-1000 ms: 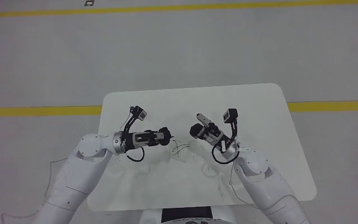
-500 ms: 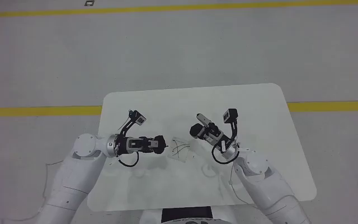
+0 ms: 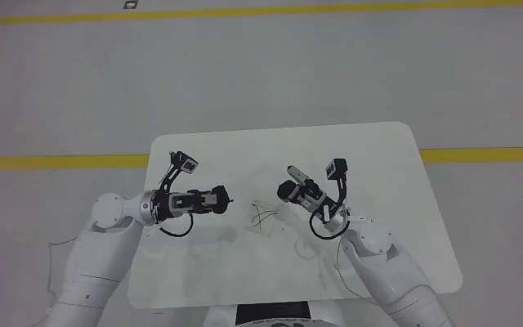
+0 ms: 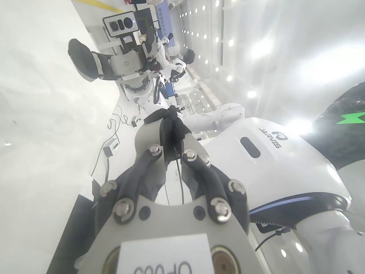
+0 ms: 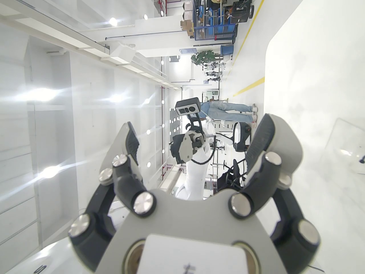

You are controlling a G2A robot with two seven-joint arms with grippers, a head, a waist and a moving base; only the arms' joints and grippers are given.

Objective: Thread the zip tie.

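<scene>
Left gripper [image 3: 225, 197] leftward — zip tie [image 4: 179, 172] within

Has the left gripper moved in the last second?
Yes. In the top view the left gripper has pulled back from the zip ties lying mid-table, toward the left edge of the table.

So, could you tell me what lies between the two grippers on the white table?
In the top view, a few thin dark zip ties lie on the white table between the left gripper and right gripper.
</scene>
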